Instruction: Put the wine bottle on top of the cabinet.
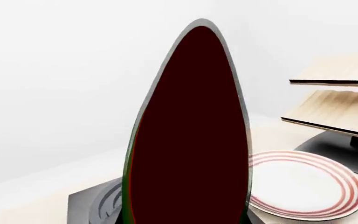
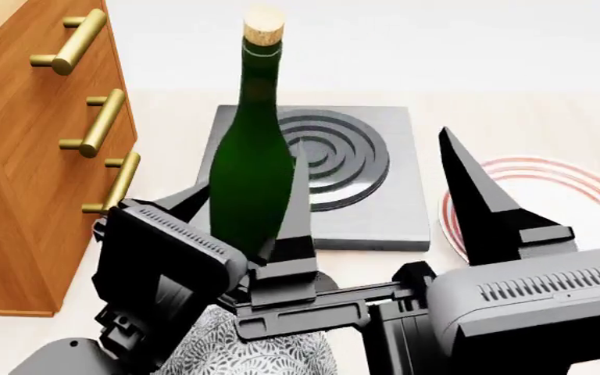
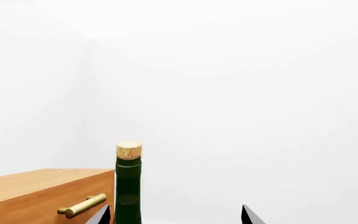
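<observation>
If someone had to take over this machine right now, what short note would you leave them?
Left end effector: shut on the wine bottle, holding its lower body upright over the grey burner plate.
Right end effector: open, empty, beside the striped plate.
Cabinet: on the robot's left, its top bare in the right wrist view.
Done: bottle gripped. Whether it is lifted off the surface, I cannot tell.
Left: raise it above the cabinet top, carry it left, set it down upright, release.

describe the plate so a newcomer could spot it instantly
Start at the reddish-brown cabinet along the table's left side, then cross the dark square slab with raised rings. Just right of it lies the plate: flat, white, the only thing with red rim rings.
</observation>
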Available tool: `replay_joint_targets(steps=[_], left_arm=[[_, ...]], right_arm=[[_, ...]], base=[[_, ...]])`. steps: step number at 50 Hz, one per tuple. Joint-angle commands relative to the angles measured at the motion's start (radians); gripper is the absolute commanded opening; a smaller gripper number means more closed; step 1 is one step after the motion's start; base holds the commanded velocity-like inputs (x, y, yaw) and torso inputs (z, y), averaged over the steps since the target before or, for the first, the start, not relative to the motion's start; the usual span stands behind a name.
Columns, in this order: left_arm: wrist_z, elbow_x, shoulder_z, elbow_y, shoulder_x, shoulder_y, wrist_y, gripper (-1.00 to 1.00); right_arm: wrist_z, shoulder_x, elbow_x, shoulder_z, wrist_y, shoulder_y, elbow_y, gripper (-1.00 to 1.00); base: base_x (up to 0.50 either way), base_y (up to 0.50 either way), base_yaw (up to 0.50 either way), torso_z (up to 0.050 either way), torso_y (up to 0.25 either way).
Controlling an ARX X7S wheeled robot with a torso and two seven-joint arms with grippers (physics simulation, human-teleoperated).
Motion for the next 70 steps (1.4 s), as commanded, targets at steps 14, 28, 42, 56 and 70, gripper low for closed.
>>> replay_joint_targets(steps=[14, 28, 42, 56, 70], left_arm=[[-0.092, -0.068, -0.133, 0.158, -0.102, -0.144, -0.174, -1.0], [-0.113, -0.101, -0.2, 0.186, -0.141, -0.393, -0.364, -1.0], [-0.067, -0.066, -0.185, -0.015, -0.174, -0.774, -0.498, -1.0], [-0.037, -0.035, -0.213, -0.282, -0.2, -0.934, -0.484, -1.0], [-0.047, -0.019, -0.258, -0.431, -0.235, -0.975, -0.457, -1.0]], right_arm=[[-0.026, 0.04, -0.113, 0.0, -0.248, -0.321, 0.034, 1.0], [-0.013, 0.042, -0.105, -0.003, -0.253, -0.322, 0.042, 1.0], [0.0, 0.045, -0.074, 0.026, -0.274, -0.339, 0.044, 1.0], [0.009, 0.07, -0.057, 0.048, -0.276, -0.343, 0.035, 1.0], [0.018, 0.079, -0.044, 0.053, -0.28, -0.342, 0.035, 1.0]], base=[[0.0, 0.0, 0.0, 0.001, 0.001], [0.0, 0.0, 0.0, 0.0, 0.001], [0.0, 0.0, 0.0, 0.001, 0.001], [0.0, 0.0, 0.0, 0.0, 0.001], [0.0, 0.0, 0.0, 0.0, 0.001]])
